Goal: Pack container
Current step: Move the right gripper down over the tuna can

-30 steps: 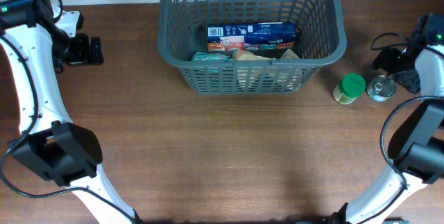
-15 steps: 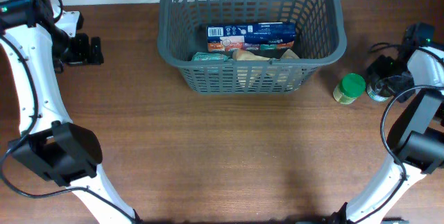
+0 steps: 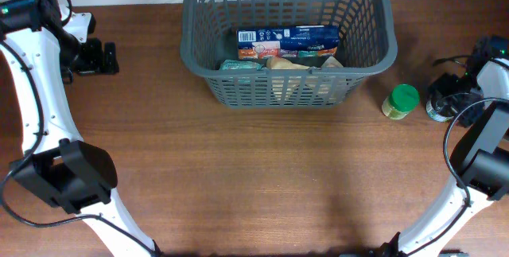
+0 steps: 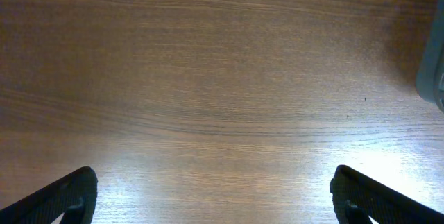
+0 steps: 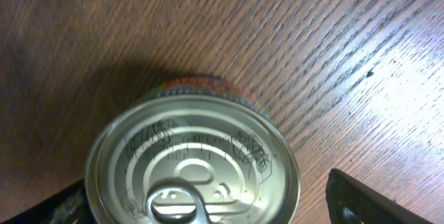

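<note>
The dark grey basket stands at the back middle of the table and holds a blue box and other packets. A tin can with a pull-ring lid stands at the right; it fills the right wrist view. My right gripper is open, low over the can, with a finger on each side and a gap to the right finger. A green-lidded jar stands just left of the can. My left gripper is open and empty at the far left, over bare wood.
The basket's corner shows at the right edge of the left wrist view. Both arm bases stand at the table's front edge, in from the corners. A cable runs by the right gripper.
My right gripper has come down over the can and now straddles it. The left arm, basket and jar have not moved.
</note>
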Controlling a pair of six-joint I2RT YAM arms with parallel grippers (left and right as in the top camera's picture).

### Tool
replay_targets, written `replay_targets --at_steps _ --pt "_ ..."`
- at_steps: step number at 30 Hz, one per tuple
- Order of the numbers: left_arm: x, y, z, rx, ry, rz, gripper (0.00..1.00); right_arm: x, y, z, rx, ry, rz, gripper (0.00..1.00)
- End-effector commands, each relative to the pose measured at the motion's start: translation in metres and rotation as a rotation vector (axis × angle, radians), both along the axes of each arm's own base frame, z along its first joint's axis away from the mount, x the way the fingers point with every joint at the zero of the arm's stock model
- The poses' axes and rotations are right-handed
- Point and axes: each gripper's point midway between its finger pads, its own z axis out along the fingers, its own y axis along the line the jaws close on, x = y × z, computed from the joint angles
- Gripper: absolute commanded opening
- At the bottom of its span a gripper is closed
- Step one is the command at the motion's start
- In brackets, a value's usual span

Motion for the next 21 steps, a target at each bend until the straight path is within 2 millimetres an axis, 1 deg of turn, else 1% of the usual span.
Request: replay_targets --at_steps 1,4,5,6,8,10,12,13,15,16,19,21 --pt "-0.001 -0.002 0.002 -0.016 -0.006 0.012 0.99 -0.001 0.004 -0.004 0.015 0.025 0.059 0.91" --pt "-0.001 -0.002 0.002 -0.016 -0.006 0.012 0.99 0.008 0.001 0.017 0.008 0.009 0.113 0.91" --pt "-0.001 -0.002 0.002 -0.016 -0.006 0.012 0.99 0.016 -0.003 0.038 -0.007 -0.01 0.135 0.91" --pt "-0.001 -0.002 0.002 -0.016 -0.006 0.012 0.99 0.02 -0.005 0.046 -0.014 -0.022 0.138 0.91" --pt "-0.001 -0.002 0.002 -0.016 -0.006 0.012 0.99 0.032 -0.012 0.071 -0.045 -0.066 0.16 0.9" --pt "-0.001 -0.002 0.002 -0.016 -0.006 0.012 0.99 0.039 -0.015 0.089 -0.065 -0.097 0.16 0.9" --pt "-0.001 -0.002 0.002 -0.016 -0.006 0.012 0.99 0.04 -0.016 0.091 -0.068 -0.101 0.159 0.9" --pt "-0.001 -0.002 0.002 -0.016 -0.006 0.012 0.99 0.039 -0.016 0.087 -0.063 -0.092 0.16 0.9" --pt "-0.001 -0.002 0.002 -0.016 -0.006 0.012 0.99 0.036 -0.014 0.076 -0.042 -0.062 0.159 0.91" --pt "-0.001 -0.002 0.002 -0.016 -0.006 0.012 0.99 0.031 -0.011 0.066 -0.019 -0.028 0.158 0.91" --pt "-0.001 -0.002 0.002 -0.016 -0.006 0.012 0.99 0.023 -0.007 0.048 0.022 0.027 0.139 0.91" --pt "-0.001 -0.002 0.002 -0.016 -0.006 0.012 0.99 0.021 -0.006 0.04 0.034 0.048 0.139 0.91"
